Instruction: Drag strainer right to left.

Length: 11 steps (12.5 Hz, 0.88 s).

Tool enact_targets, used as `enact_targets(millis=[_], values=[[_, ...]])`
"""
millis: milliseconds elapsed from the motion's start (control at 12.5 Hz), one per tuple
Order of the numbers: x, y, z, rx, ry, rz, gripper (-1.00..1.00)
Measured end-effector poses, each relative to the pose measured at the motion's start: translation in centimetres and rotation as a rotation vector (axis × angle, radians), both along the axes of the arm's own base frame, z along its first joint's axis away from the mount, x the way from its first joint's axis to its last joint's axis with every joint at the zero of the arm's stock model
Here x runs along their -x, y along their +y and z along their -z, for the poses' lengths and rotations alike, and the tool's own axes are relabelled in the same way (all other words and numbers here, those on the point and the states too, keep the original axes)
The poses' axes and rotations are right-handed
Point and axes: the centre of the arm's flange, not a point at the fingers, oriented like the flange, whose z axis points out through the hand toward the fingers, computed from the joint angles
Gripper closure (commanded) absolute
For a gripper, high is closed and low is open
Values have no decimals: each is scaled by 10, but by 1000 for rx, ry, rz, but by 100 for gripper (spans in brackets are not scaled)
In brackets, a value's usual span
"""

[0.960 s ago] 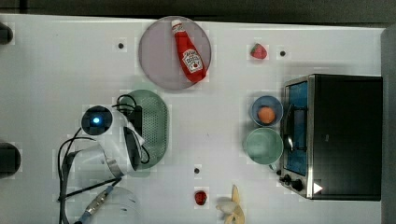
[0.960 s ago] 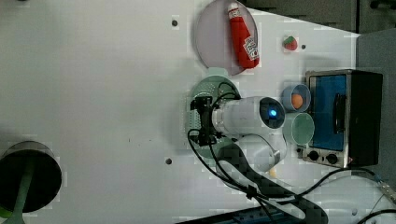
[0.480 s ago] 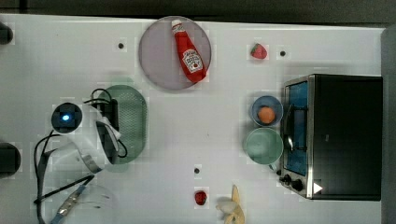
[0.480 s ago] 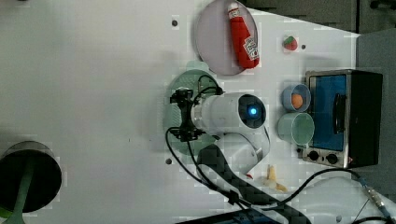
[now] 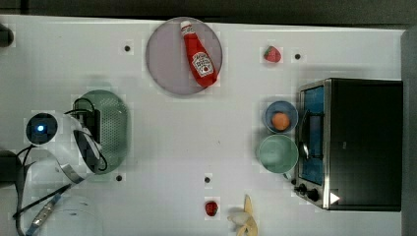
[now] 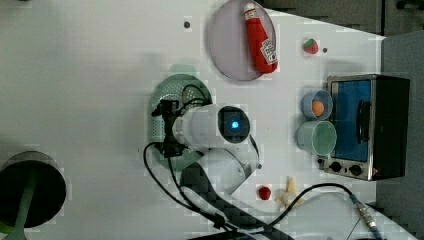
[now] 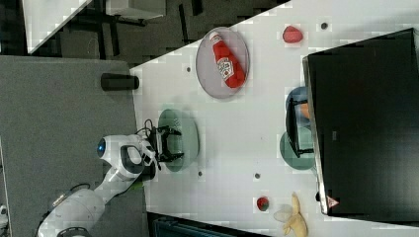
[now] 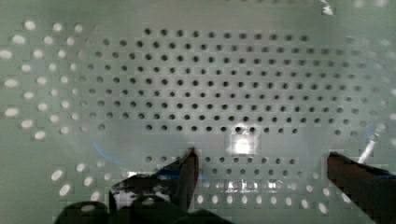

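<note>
The table [image 5: 147, 147] around the strainer [image 5: 114, 125] is bare on all visible sides; the nearest things are small dark dots in the tabletop. Toward the top view's right stand a toaster oven [image 5: 359, 142], a blue bowl [image 5: 281, 117] holding an orange ball [image 5: 280, 121], and a plain green bowl [image 5: 278, 153] with nothing in it. A grey-lilac plate [image 5: 169, 59] carries a ketchup bottle [image 5: 199, 55] lying on its side. A strawberry [image 5: 272, 54] lies near the far edge. A small red fruit [image 5: 211, 207] and a banana [image 5: 248, 223] lie near the front edge.

The strainer sits at the top view's left, well apart from the bowls. Its long axis runs top to bottom in the top view.

The gripper [image 8: 259, 163] is inside the strainer, fingers [image 8: 187, 172] spread apart over the holed floor, gripping nothing. The arm [image 5: 59, 142] covers the strainer's left part in the top view.
</note>
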Motion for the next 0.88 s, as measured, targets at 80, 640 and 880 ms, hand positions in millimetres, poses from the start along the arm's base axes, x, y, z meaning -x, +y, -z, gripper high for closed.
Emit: enact_targets(millis=[80,640,880], values=[[2,8,0,-3,0,7,-100],[-1,46,-20,-76,9,55,-100],[3,28,-29,25,94,-43,-100]])
